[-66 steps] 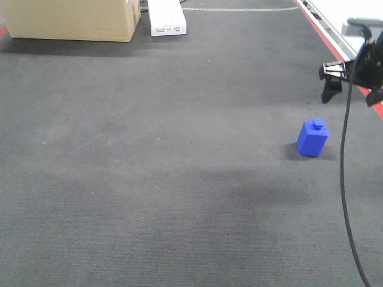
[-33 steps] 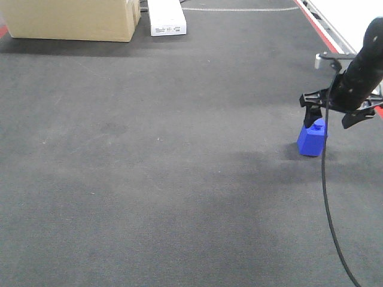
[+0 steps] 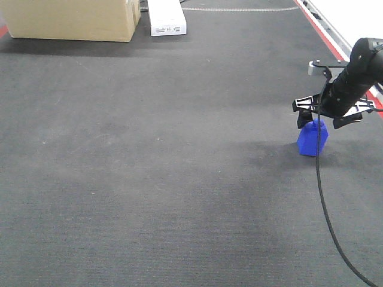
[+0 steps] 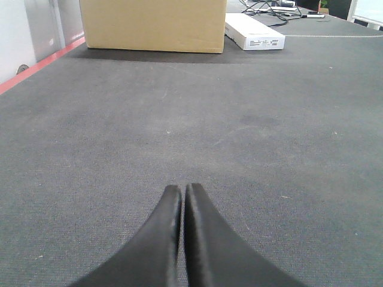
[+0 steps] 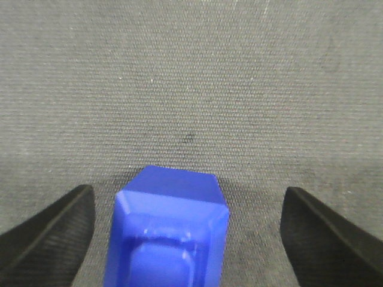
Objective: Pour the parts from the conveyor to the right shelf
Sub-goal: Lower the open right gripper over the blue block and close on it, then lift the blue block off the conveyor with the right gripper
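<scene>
One bright-blue part [image 3: 312, 140] with a stud on top stands upright on the dark-grey conveyor [image 3: 167, 155], near its right red edge. My right gripper [image 3: 323, 117] hangs just above it, open. In the right wrist view the part [image 5: 167, 233] sits between the two black fingertips [image 5: 57, 230], nearer the left one, touching neither; the right gripper [image 5: 188, 206] is wide apart around it. My left gripper [image 4: 182, 190] is shut with nothing in it, low over the belt [image 4: 251, 137]. The right shelf is out of view.
A cardboard box [image 3: 72, 19] and a flat white box [image 3: 166, 17] lie at the belt's far end. A red strip [image 3: 320, 30] and metal rail run along the right edge. A black cable [image 3: 326, 203] trails from the right arm toward the front.
My right gripper has moved left and down from the belt's right edge until it sits over the blue part. The part has not moved.
</scene>
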### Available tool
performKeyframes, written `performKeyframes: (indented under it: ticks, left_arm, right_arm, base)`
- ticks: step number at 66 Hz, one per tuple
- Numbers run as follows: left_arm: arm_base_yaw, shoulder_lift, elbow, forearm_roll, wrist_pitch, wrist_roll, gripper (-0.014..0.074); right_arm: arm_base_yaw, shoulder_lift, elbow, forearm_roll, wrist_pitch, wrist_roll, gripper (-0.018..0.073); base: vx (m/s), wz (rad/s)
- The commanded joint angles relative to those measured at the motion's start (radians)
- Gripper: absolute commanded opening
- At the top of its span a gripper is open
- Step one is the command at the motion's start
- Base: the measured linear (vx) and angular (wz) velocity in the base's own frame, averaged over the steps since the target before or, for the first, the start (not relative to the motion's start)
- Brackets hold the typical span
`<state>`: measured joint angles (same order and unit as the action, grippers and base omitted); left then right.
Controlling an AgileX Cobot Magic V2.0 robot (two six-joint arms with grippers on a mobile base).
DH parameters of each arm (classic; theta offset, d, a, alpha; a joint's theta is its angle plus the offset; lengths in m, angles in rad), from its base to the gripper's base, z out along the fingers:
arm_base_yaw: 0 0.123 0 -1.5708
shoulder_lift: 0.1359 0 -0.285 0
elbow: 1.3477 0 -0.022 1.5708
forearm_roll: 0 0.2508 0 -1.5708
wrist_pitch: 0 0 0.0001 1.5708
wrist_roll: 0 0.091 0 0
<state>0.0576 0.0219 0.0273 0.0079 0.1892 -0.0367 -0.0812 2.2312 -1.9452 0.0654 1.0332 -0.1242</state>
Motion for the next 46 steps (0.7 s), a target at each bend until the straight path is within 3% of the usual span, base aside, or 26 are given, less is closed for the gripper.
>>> performKeyframes:
  ticks: [1, 13, 20, 29, 37, 46]
  left_arm:
    - [-0.001, 0.013, -0.019, -0.008, -0.07, -0.008, -0.0006]
    - [-0.001, 0.013, -0.019, -0.008, -0.07, -0.008, -0.0006]
    - [-0.001, 0.013, -0.019, -0.008, -0.07, -0.008, -0.0006]
    - [-0.001, 0.013, -0.019, -0.008, -0.07, -0.008, -0.0006]
    - [-0.001, 0.013, -0.019, -0.008, -0.07, -0.008, -0.0006]
    - [-0.001, 0.013, -0.019, -0.008, -0.07, -0.008, -0.0006]
  right_arm:
    - [-0.004, -0.045, -0.032, 0.007, -0.034, 0.0, 0.0594]
    - [-0.004, -0.011, -0.032, 0.009, -0.033, 0.0, 0.0587]
    - [-0.004, 0.001, -0.032, 0.01, -0.016, 0.004, 0.0526]
    - [-0.004, -0.003, -0.032, 0.007, 0.0, 0.022, 0.0312]
    - [-0.004, -0.013, -0.032, -0.003, 0.001, 0.022, -0.0008]
    - [-0.002, -0.047, -0.032, -0.025, -0.007, 0.022, -0.001]
  base:
    - [0.0, 0.0]
    - [0.0, 0.0]
    - [0.0, 0.0]
    - [0.0, 0.0]
    - [0.0, 0.0]
    - [0.0, 0.0]
